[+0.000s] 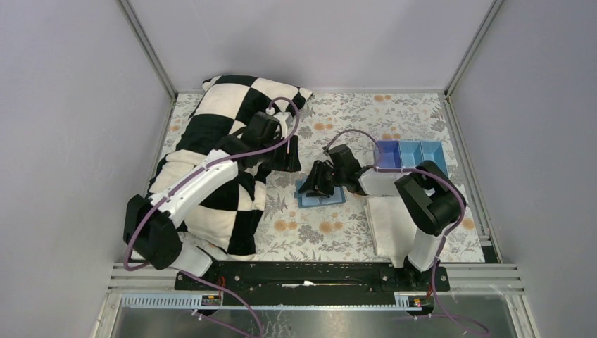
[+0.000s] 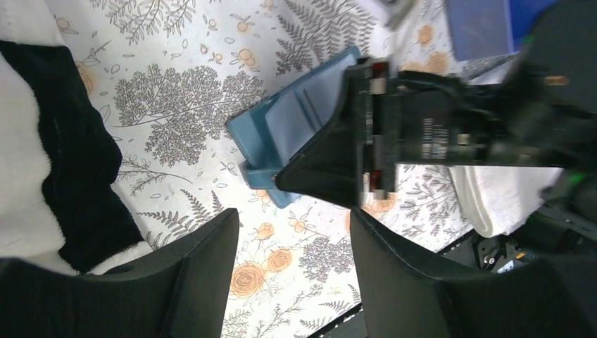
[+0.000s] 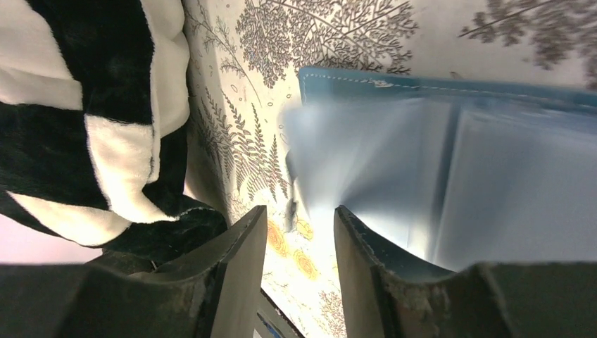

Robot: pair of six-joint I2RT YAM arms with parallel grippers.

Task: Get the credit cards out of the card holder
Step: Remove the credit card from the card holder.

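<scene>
Little room: right tool at card holder's edge, blanket close.

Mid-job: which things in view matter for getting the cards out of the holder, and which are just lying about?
Job: card holder, lying open below the right gripper; left gripper, open nearby. No credit cards clearly visible.
Lying about: checkered blanket, blue compartment tray, white towel.

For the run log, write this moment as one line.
left gripper open, empty | right gripper open at card holder edge | card holder spread open on tablecloth
</scene>
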